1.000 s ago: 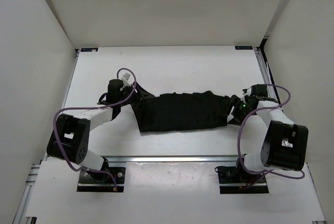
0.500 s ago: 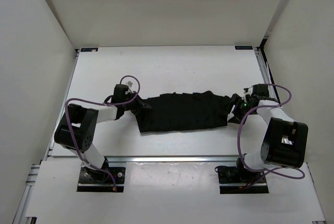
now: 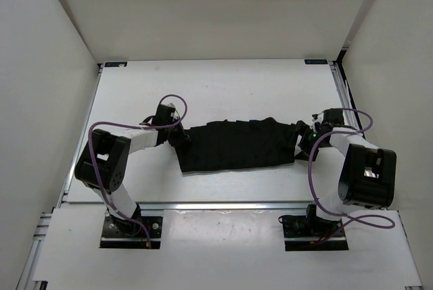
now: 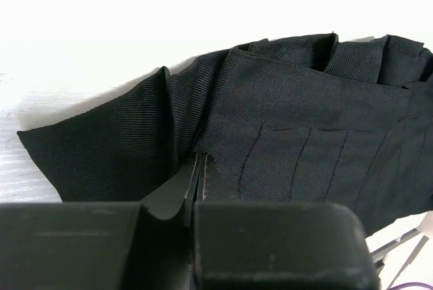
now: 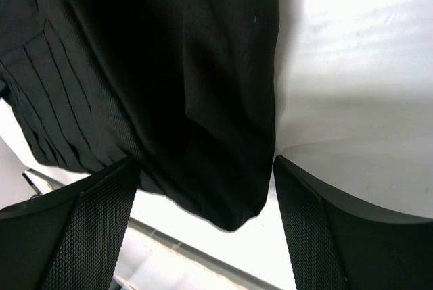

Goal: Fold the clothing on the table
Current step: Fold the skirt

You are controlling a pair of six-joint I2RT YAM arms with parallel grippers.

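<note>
The black clothing [image 3: 237, 145] lies as a wide, partly folded band across the middle of the white table [image 3: 223, 87]. My left gripper [image 3: 178, 135] is at its left end. In the left wrist view this gripper [image 4: 193, 172] is shut on a fold of the clothing [image 4: 291, 114], with the cloth edge pinched between its fingertips. My right gripper [image 3: 302, 137] is at the clothing's right end. In the right wrist view it [image 5: 206, 199] stands wide open, and a corner of the clothing [image 5: 203, 101] lies between its fingers [image 5: 88, 229], touching neither pad.
White walls close the table in at the back and on both sides. An aluminium rail [image 3: 223, 205] runs along the front edge, just beyond the two arm bases. Purple cables loop over both arms [image 3: 169, 104].
My left gripper has moved down onto the clothing's left end and closed on it, the arm folding in. My right gripper has opened wider and edged toward the cloth.
</note>
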